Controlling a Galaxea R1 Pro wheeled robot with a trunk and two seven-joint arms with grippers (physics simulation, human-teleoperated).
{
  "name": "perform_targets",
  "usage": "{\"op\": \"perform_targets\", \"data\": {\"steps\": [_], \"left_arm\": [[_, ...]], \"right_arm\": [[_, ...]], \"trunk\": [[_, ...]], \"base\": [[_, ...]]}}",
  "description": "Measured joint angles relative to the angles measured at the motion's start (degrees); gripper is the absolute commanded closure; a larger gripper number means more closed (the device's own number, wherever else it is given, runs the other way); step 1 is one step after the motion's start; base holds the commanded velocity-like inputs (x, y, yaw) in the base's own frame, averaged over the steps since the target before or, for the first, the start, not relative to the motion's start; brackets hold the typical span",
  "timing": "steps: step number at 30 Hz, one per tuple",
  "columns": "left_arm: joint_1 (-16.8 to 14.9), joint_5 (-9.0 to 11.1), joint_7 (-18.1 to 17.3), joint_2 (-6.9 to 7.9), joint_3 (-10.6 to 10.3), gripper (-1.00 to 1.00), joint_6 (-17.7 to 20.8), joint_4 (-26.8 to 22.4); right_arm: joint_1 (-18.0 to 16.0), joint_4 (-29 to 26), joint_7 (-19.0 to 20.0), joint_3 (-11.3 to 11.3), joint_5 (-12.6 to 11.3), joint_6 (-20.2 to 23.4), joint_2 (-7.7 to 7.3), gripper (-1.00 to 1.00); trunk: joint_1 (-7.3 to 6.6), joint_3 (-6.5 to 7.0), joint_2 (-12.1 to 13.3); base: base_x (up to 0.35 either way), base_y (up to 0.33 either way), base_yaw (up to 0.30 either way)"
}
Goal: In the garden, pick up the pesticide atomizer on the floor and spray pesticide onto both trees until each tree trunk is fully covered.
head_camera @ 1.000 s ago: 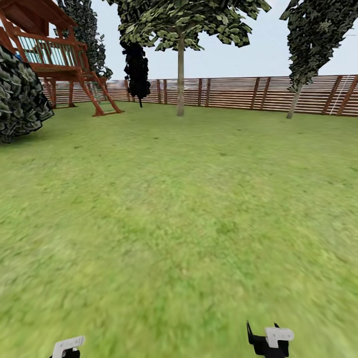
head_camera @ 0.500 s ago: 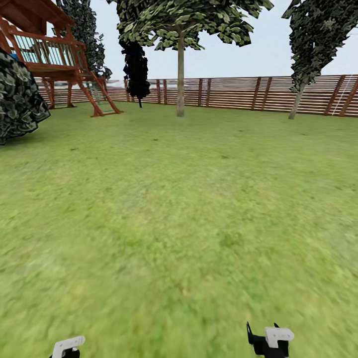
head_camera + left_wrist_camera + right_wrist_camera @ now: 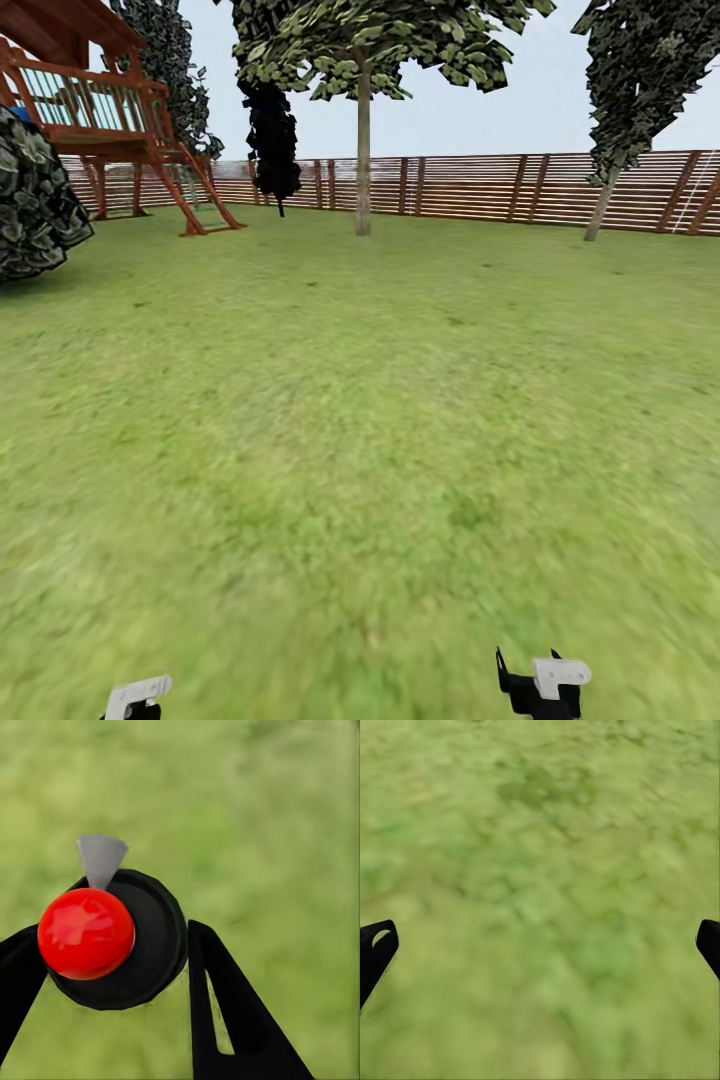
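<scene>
Both arms sit low at the bottom edge of the head view, only their ends showing. The left gripper (image 3: 112,967) has its two black fingers (image 3: 225,1012) closed around a round black body with a red cap. The right gripper (image 3: 540,945) has its jaws spread wide, the fingertips (image 3: 375,945) at opposite frame edges, nothing between them.

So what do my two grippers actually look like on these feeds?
Left gripper: flat, matte black, wedge-shaped fingers, one with a narrow slot cut through it. Right gripper: the same black fingers, with a small rounded cut-out near one tip. In the head view each wrist carries a white block on black housing. No cables or markings are visible.
</scene>
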Motion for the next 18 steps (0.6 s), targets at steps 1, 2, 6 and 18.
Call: {"op": "perform_targets", "data": {"steps": [1,2,6,18], "left_arm": [[0.0,0.0,0.0,0.0,0.0,1.0,0.0,0.0],[0.0,0.0,0.0,0.0,0.0,1.0,0.0,0.0],[0.0,0.0,0.0,0.0,0.0,1.0,0.0,0.0],[0.0,0.0,0.0,-0.02,0.0,1.0,0.0,0.0]], "right_arm": [[0.0,0.0,0.0,0.0,0.0,0.0,0.02,-1.0],[0.0,0.0,-0.1,0.0,0.0,0.0,0.04,-1.0],[0.0,0.0,-0.2,0.0,-0.2,0.0,0.07,-1.0],[1.9,0.1,0.0,-0.1,0.0,0.4,1.72,-1.0]], "trunk": [[0.0,0.0,0.0],[0.0,0.0,0.0],[0.0,0.0,0.0],[0.0,0.0,0.0]], "base": [[0.34,0.0,0.0],[0.34,0.0,0.0],[0.34,0.0,0.0],[0.34,0.0,0.0]]}}
